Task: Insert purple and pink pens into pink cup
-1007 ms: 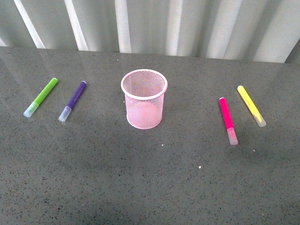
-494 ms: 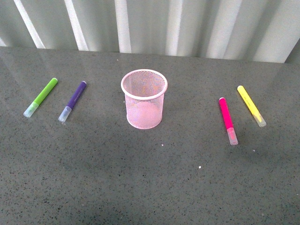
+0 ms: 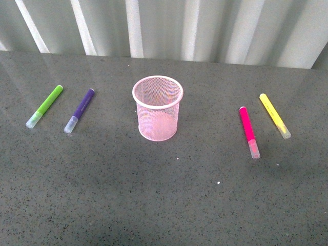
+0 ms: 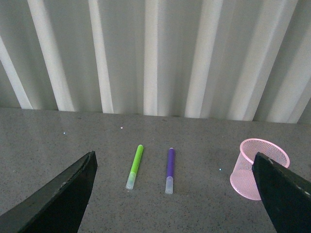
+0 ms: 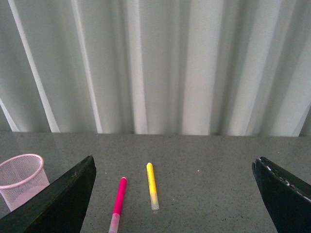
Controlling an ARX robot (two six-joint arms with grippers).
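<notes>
Your left gripper and right gripper were spread wide, empty. The purple pen lay ahead of the left, the pink pen ahead of the right, presumably one per arm.

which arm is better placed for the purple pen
Left. The purple pen lies left of the pink cup, and the left wrist view shows it between the open left fingers. The pink pen suits the right arm.
</notes>
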